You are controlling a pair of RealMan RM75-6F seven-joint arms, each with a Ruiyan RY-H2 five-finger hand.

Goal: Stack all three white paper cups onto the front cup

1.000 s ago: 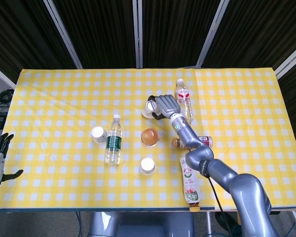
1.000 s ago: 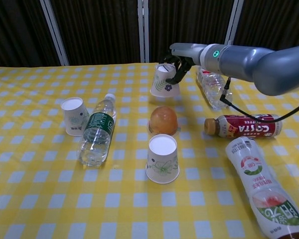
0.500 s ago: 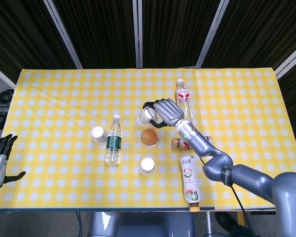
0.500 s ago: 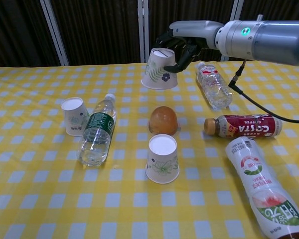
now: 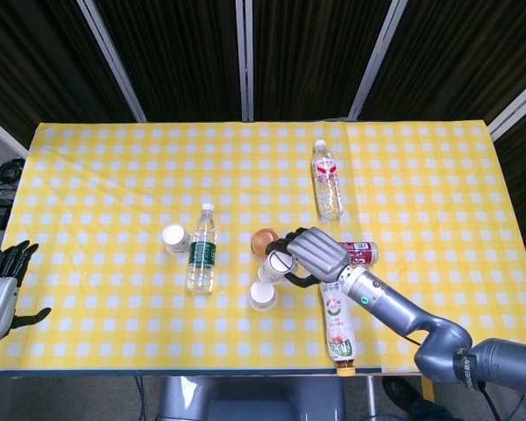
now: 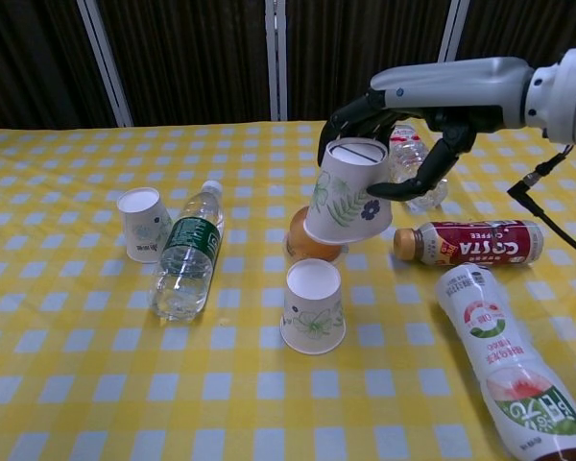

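Note:
My right hand grips an upside-down white paper cup with a leaf print, holding it tilted in the air just above and behind the front cup. The front cup stands upside down near the table's front edge. A third white cup stands upside down at the left, beside a lying water bottle. My left hand hangs open off the table's left front corner, holding nothing.
An orange dome-shaped object sits right behind the front cup. A green-label water bottle lies at the left. A Costa bottle, a white drink bottle and a clear water bottle lie on the right.
My right hand has carried the cup from the middle back of the table forward and higher, to just above the front cup. The left hand barely shifted.

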